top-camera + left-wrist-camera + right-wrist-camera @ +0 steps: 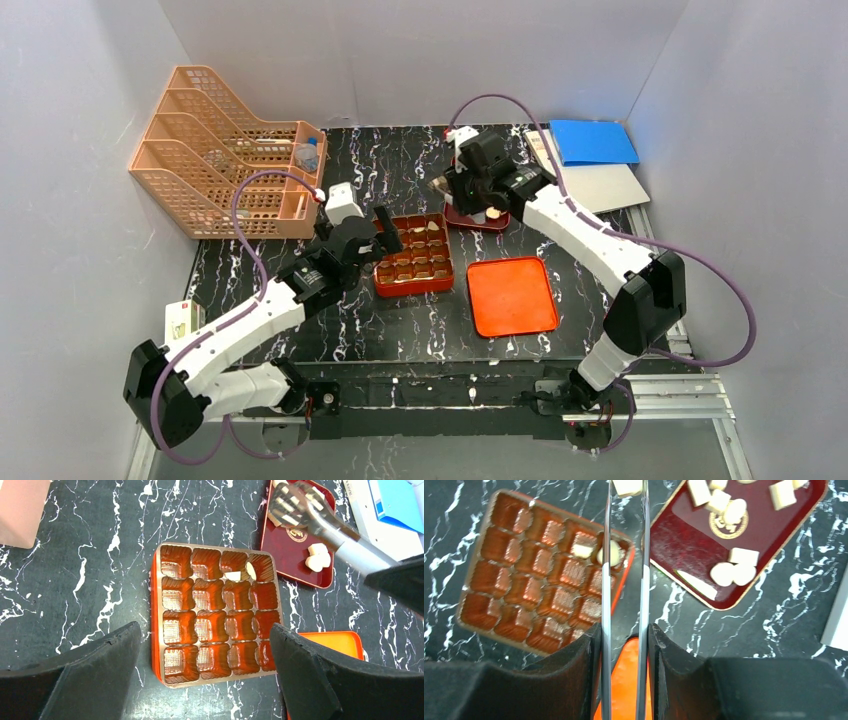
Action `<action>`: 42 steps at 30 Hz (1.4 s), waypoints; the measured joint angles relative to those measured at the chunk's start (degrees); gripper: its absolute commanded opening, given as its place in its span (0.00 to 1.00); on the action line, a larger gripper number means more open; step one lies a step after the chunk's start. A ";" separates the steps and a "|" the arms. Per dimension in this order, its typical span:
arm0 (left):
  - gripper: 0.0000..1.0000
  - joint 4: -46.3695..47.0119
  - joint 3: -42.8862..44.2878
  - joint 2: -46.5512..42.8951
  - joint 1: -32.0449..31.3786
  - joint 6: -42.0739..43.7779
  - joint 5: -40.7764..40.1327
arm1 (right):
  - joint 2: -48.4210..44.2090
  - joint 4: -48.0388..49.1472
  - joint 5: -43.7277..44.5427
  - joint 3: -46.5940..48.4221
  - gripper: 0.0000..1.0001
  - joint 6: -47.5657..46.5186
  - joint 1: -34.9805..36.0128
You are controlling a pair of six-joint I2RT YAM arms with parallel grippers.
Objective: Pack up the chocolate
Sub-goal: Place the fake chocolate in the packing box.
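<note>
The black marbled bench (420, 330) is carrying everything in play. The left hand (205, 630) is hovering over the orange-red box (156, 605), its fingers spread wide to either side and gripping nothing. The right hand (624, 630) is reaching over the far side of the bench, pressed together on a pair of metal tongs (606, 580), whose tips are pointing out past the gap between the box and the dark red tray (684, 545). The flat orange lid (512, 296) is lying apart to the right of the box, so the box is sitting uncovered.

The box is showing 16 compartments in 4 rows of 4. Only 2 are holding chocolate (232, 575), and they are side by side in the far row at the end towards the tray. The other 14 are showing bare ribbed lining. Most of the chocolate is lying loose on the tray, with at least 7 pale pieces visible in the right wrist view. A further pale piece (626, 486) appears to be sitting between the tong tips, though the frame edge is cropping it.

Packing is looking barely begun. Nearly every compartment is waiting to be filled, and the lid is waiting after that.
</note>
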 measured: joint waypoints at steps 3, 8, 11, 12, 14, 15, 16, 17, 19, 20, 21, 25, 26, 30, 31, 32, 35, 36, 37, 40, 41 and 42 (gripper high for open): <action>0.97 -0.76 0.59 -0.46 0.00 0.04 -0.07 | -0.37 -1.03 0.52 0.00 0.01 0.74 3.93; 0.97 -1.51 1.60 -1.70 0.00 0.26 -0.55 | -0.39 -2.25 1.31 0.02 0.01 1.75 8.83; 0.97 -1.97 2.05 -2.56 0.00 0.46 -0.85 | -0.37 -2.51 1.75 0.04 0.01 2.27 11.23; 0.97 -1.99 2.19 -2.78 0.00 0.50 -0.92 | -0.35 -2.56 1.95 0.07 0.01 2.38 12.00; 0.97 -2.21 2.47 -3.15 0.00 0.63 -1.07 | -0.24 -2.75 2.25 0.15 0.01 2.58 13.25; 0.97 -2.29 2.49 -3.26 0.00 0.63 -1.11 | -0.13 -2.80 2.43 0.17 0.01 2.67 13.68; 0.97 -2.43 2.49 -3.37 0.00 0.66 -1.11 | 0.07 -2.86 2.64 0.28 0.01 2.75 14.12; 0.97 -2.56 2.49 -3.45 0.00 0.68 -1.11 | 0.35 -2.97 2.84 0.42 0.01 2.93 14.51; 0.97 -2.78 2.49 -3.50 0.00 0.68 -1.14 | 0.92 -3.04 3.19 0.48 0.01 3.10 15.10; 0.97 -2.82 2.49 -3.52 0.00 0.70 -1.14 | 1.25 -3.15 3.28 0.48 0.01 3.17 15.37; 0.97 -2.84 2.49 -3.52 0.00 0.70 -1.16 | 1.53 -3.28 3.39 0.48 0.01 3.19 15.50; 0.98 -3.06 2.49 -3.63 0.00 0.81 -1.33 | 2.95 -3.74 3.91 0.48 0.01 3.41 16.22; 0.98 -3.13 2.49 -3.65 0.00 0.83 -1.33 | 3.26 -3.80 4.13 0.48 0.01 3.43 16.37; 0.98 -3.21 2.49 -3.72 0.00 0.85 -1.36 | 3.54 -3.85 4.72 0.48 0.01 3.45 16.61; 0.98 -3.21 2.49 -3.69 0.00 0.85 -1.36 | 3.54 -3.85 4.96 0.55 0.02 3.43 16.70; 0.98 -3.19 2.49 -3.72 0.00 0.85 -1.33 | 3.54 -3.85 5.11 0.57 0.05 3.41 16.72; 0.98 -3.19 2.49 -3.69 0.00 0.85 -1.33 | 3.58 -3.96 5.53 0.81 0.16 3.39 16.81; 0.98 -3.19 2.49 -3.72 0.00 0.85 -1.33 | 3.65 -3.98 5.62 1.01 0.18 3.37 16.81; 0.98 -3.19 2.49 -3.72 0.00 0.85 -1.33 | 3.74 -3.98 5.66 1.27 0.21 3.37 16.83; 0.98 -3.19 2.49 -3.69 0.00 0.85 -1.33 | 3.78 -3.89 5.79 1.77 0.22 3.32 16.81; 0.98 -3.19 2.49 -3.69 0.00 0.85 -1.33 | 3.78 -3.91 5.81 1.92 0.23 3.32 16.81; 0.98 -3.19 2.49 -3.69 0.00 0.85 -1.33 | 3.80 -3.87 5.81 1.99 0.24 3.28 16.81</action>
